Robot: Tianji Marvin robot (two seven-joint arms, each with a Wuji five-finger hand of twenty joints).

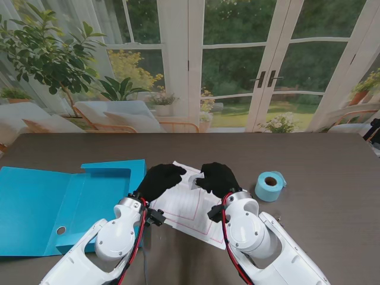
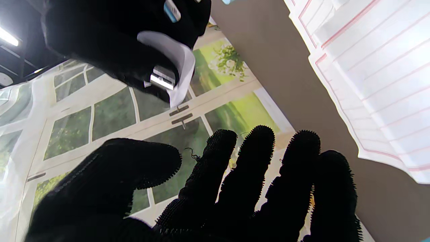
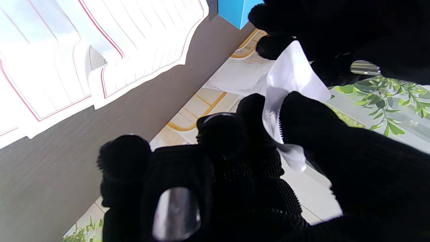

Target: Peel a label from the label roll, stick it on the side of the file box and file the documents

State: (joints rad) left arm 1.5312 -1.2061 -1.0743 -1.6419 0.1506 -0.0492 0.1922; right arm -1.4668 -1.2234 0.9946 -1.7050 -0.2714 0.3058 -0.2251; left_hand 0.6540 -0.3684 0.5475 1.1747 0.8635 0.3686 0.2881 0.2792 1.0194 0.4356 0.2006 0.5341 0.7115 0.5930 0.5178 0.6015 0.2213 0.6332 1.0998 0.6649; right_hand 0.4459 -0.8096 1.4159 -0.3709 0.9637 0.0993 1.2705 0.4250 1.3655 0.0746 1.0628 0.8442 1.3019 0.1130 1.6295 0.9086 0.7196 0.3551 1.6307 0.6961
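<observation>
Pinching a small white label [image 3: 292, 84] between thumb and fingertips, the right hand [image 1: 218, 177] hovers over the documents [image 1: 190, 208] at mid-table. The left hand [image 1: 159, 180] reaches close beside it, fingers spread and holding nothing. The blue file box [image 1: 41, 208] lies open to the left; the label roll [image 1: 270, 186] stands to the right.
</observation>
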